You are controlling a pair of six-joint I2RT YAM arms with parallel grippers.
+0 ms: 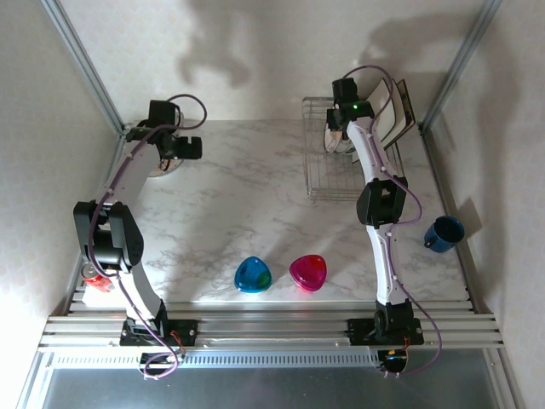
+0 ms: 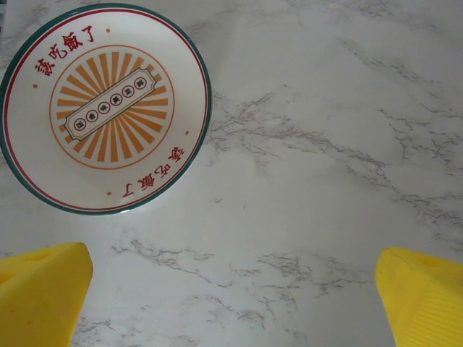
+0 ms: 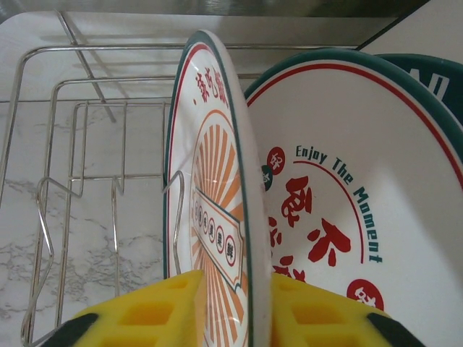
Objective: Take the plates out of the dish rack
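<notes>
Right gripper pinches the sunburst plate at its near rim, a yellow pad against each face. That plate stands on edge mid-frame in the dish rack, edge-on and straight ahead. The lettered plate leans just to its right. Left gripper hangs spread wide and empty near a flat plate at upper left.

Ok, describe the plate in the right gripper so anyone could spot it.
Start at the wire dish rack at the table's far right. Standing upright in it is the sunburst plate, between the right gripper's yellow fingers. Its face has orange rays; the neighbour plate behind reads Enjoy The Moment.
</notes>
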